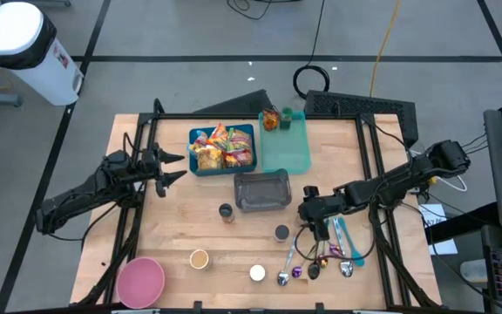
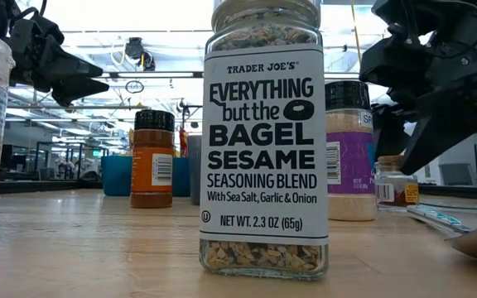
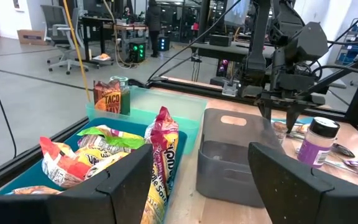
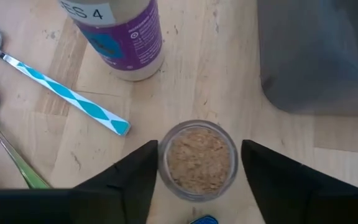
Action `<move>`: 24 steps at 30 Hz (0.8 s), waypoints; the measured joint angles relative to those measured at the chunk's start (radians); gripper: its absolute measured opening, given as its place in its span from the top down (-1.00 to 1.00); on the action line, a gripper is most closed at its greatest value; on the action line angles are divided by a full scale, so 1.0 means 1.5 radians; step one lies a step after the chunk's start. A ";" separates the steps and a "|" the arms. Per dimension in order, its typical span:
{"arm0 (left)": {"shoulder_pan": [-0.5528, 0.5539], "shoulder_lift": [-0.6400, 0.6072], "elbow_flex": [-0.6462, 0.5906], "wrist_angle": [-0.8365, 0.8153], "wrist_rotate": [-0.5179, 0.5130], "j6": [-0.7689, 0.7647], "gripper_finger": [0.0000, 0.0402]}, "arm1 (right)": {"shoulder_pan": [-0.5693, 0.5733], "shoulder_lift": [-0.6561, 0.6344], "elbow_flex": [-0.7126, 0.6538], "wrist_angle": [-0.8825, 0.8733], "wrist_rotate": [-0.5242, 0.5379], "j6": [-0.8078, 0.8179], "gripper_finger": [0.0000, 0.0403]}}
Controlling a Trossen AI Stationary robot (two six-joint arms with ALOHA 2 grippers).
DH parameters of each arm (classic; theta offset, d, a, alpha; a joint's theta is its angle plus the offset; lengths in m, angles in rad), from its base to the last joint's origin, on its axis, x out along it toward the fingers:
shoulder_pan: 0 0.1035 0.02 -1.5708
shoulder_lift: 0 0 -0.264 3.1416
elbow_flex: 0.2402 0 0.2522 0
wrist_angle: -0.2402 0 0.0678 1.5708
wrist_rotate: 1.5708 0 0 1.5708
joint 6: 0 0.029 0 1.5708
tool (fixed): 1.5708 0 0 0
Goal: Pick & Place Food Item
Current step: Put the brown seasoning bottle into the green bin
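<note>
My right gripper (image 1: 315,223) is open and points down over the table's right half. In the right wrist view its two fingers stand on either side of a small jar closed with a brown cork stopper, with a narrow gap on each side. The same jar stands upright on its base in the low view (image 2: 394,189). My left gripper (image 1: 179,167) is open and empty, level, just left of a blue bin of snack packets (image 1: 222,148). The packets also show in the left wrist view (image 3: 160,146).
A grey bin (image 1: 262,190) sits at mid-table, with a teal bin (image 1: 288,150) holding a taco seasoning jar (image 1: 271,119) behind it. A purple-labelled jar (image 4: 122,36), several spoons (image 1: 321,262), other spice jars (image 1: 226,212) and a pink bowl (image 1: 140,281) stand around.
</note>
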 joint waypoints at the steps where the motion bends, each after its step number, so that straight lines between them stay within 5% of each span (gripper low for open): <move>1: 0.000 0.000 0.000 0.000 0.000 0.000 -0.35 | 0.000 0.000 0.000 0.000 0.000 0.000 0.00; 4: 0.000 0.000 0.000 0.000 0.000 0.000 -0.35 | 0.000 0.000 0.000 -0.001 -0.001 0.000 0.17; 11: 0.000 0.000 0.000 0.000 0.000 0.000 -0.35 | -0.002 -0.041 0.009 -0.030 0.000 0.027 0.18; 16: 0.000 0.000 0.000 0.001 0.000 0.000 -0.35 | -0.018 -0.138 0.045 -0.080 0.082 0.005 0.18; 20: 0.000 0.000 0.000 0.001 0.000 0.000 -0.35 | -0.074 -0.209 0.072 -0.079 0.159 -0.039 0.17; 24: 0.000 0.000 0.000 0.002 0.000 0.000 -0.35 | -0.183 -0.222 0.119 -0.086 0.155 -0.070 0.18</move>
